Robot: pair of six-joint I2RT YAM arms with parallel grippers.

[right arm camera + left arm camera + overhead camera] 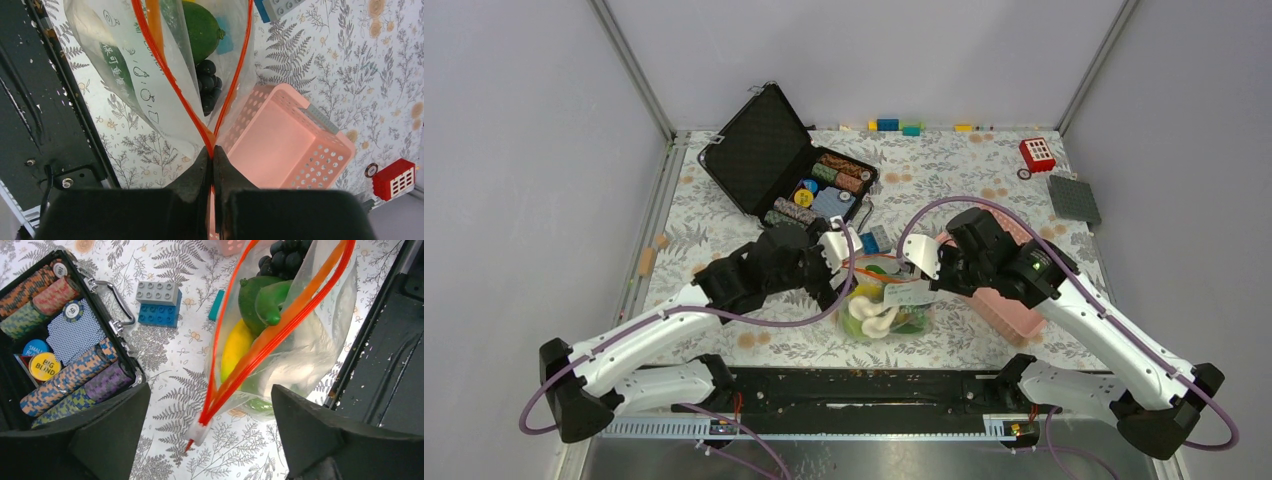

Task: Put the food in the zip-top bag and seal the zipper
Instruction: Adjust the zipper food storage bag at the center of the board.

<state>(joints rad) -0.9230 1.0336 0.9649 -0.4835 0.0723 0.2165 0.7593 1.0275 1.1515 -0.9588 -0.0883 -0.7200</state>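
Note:
The clear zip-top bag lies between my two grippers with toy food inside: a yellow piece, green pods, a dark grape-like bunch and white pieces. Its orange-red zipper stands partly open, and the white slider sits at the bag's left end. My left gripper is open, one finger on each side of the slider, not touching it. My right gripper is shut on the zipper's right end.
An open black case of poker chips lies behind the left gripper. A pink basket stands right of the bag, under the right arm. Grey and blue bricks lie behind the bag. A red toy and a grey baseplate sit far right.

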